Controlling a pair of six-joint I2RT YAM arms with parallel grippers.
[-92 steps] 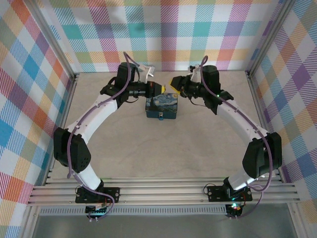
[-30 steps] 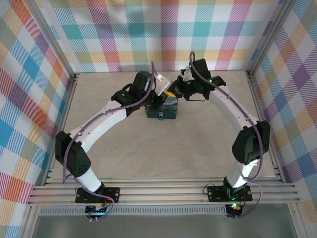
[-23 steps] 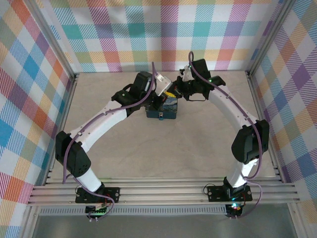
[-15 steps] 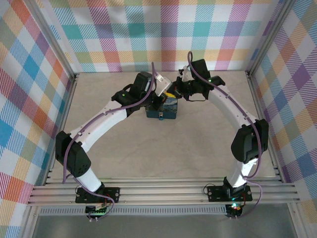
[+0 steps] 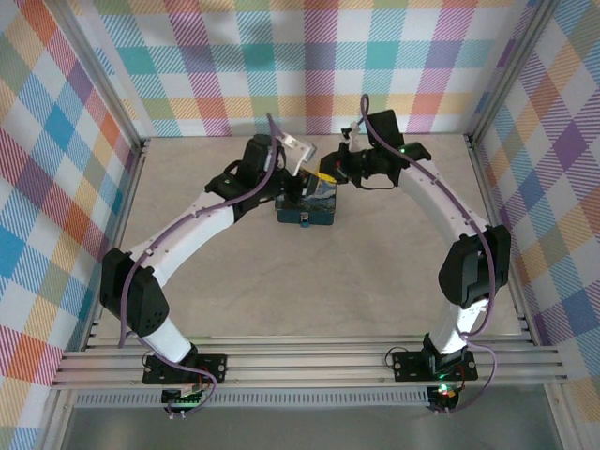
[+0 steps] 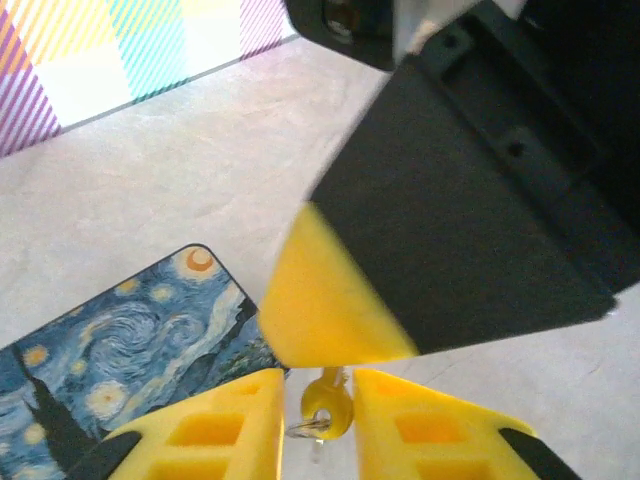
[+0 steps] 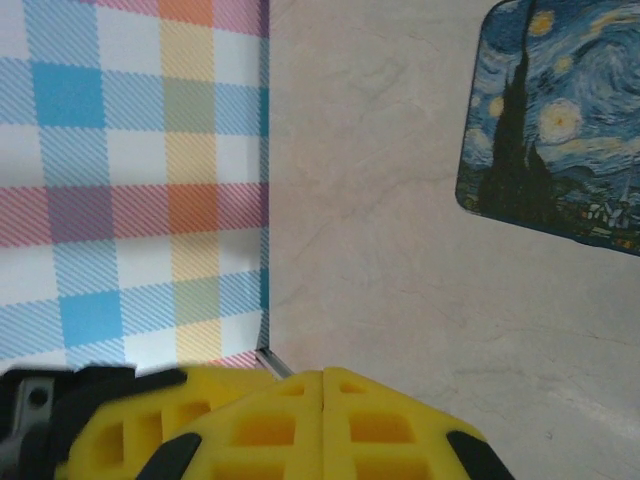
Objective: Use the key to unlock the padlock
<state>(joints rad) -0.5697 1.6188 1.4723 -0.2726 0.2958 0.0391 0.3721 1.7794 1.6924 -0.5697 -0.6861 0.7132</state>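
Note:
In the left wrist view a small gold key (image 6: 326, 408) with a wire ring hangs between the yellow fingers of my left gripper (image 6: 318, 382). These stand apart with a gap on each side of the key's head. The key's blade runs up behind the yellow finger (image 6: 330, 300) of my right gripper. In its own view, my right gripper (image 7: 322, 378) has its pads pressed together. From above, the left gripper (image 5: 305, 180) and right gripper (image 5: 326, 174) meet tip to tip above the far edge of a box. The padlock shows at the box's near edge.
A box (image 5: 305, 208) with a blue starry-night lid (image 6: 110, 350) lies flat on the beige table (image 5: 309, 281), just below both grippers; it also shows in the right wrist view (image 7: 560, 130). Checked walls and metal rails (image 5: 141, 155) close in the table.
The left jaws have parted from the key, which stays hanging at the right gripper's finger. The left wrist has shifted slightly left and back. The right arm has dipped slightly, turned its gripper and closed it.

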